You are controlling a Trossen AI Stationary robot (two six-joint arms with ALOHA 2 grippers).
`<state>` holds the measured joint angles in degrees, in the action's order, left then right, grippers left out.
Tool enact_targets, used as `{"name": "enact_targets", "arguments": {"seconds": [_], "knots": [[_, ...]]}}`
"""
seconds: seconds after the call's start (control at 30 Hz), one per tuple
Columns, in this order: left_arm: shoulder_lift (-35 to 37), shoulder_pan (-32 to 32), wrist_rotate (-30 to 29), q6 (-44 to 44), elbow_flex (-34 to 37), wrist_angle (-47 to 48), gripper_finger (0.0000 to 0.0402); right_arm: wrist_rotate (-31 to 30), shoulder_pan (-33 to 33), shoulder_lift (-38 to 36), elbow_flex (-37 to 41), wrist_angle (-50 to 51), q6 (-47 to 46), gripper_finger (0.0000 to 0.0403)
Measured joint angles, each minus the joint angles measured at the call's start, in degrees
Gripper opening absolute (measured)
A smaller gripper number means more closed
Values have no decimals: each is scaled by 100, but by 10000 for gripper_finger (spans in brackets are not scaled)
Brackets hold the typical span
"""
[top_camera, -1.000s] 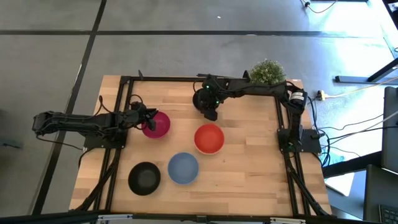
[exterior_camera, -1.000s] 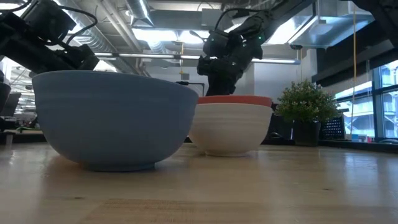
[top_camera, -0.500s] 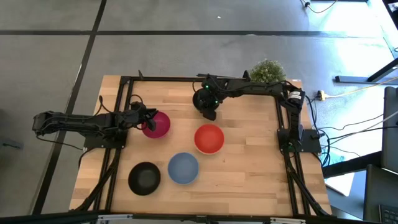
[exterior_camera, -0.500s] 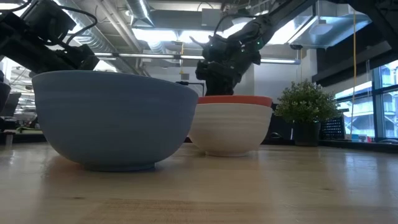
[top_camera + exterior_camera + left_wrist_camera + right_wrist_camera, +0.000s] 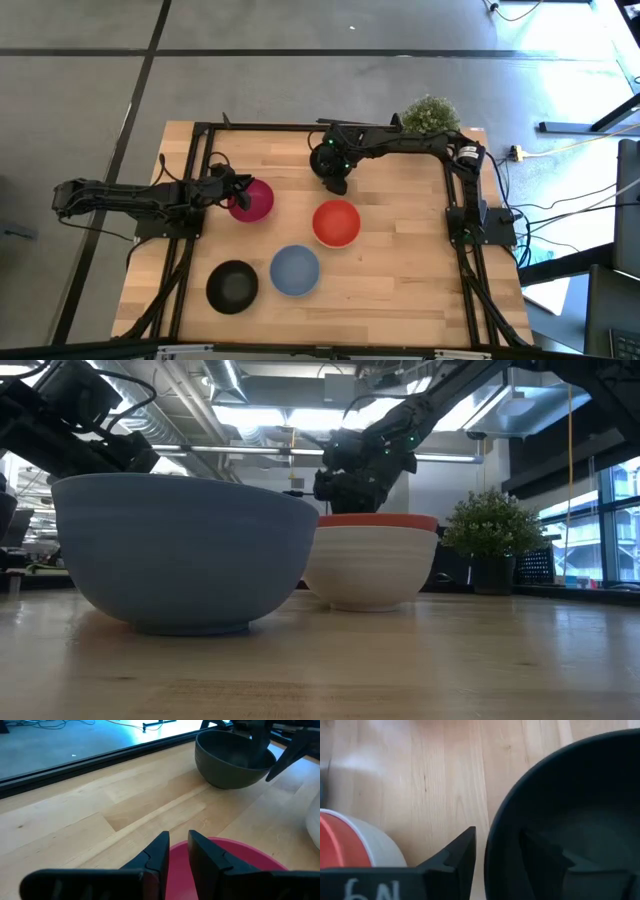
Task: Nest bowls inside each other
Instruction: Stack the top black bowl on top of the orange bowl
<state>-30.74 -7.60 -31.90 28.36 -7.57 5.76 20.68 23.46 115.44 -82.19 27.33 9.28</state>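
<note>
Looking straight down, the table (image 5: 400,285) carries a pink bowl (image 5: 252,199) at its left, a red bowl (image 5: 336,222) in the middle, a blue bowl (image 5: 294,270) and a black bowl (image 5: 231,286) toward the near edge, and a second black bowl (image 5: 326,161) near the far edge. The left gripper (image 5: 232,190) sits at the pink bowl's rim; the right gripper (image 5: 335,178) sits at the far black bowl. A potted plant (image 5: 430,116) stands at the far right corner.

From table height, the blue bowl (image 5: 180,550) fills the left, with the red bowl (image 5: 372,565), white outside, just behind it.

The left wrist camera shows the fingers (image 5: 157,852) slightly apart over the pink bowl's (image 5: 250,865) rim.

The right wrist camera shows the fingers (image 5: 457,855) closing on the black bowl's (image 5: 580,810) wall, one outside and one inside.
</note>
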Motion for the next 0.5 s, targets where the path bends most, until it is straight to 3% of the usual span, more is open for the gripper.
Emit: {"name": "enact_targets", "arguments": {"seconds": [0.1, 0.3, 0.5], "knots": [[1, 1, 0, 0, 0, 0, 65, -1, 0, 0, 0, 6, 2, 120], [0, 1, 0, 0, 0, 0, 65, -38, 0, -12, -9, -95, 132, 21], [2, 1, 0, 0, 1, 1, 65, -6, -2, -13, -9, -47, 88, 30]]}}
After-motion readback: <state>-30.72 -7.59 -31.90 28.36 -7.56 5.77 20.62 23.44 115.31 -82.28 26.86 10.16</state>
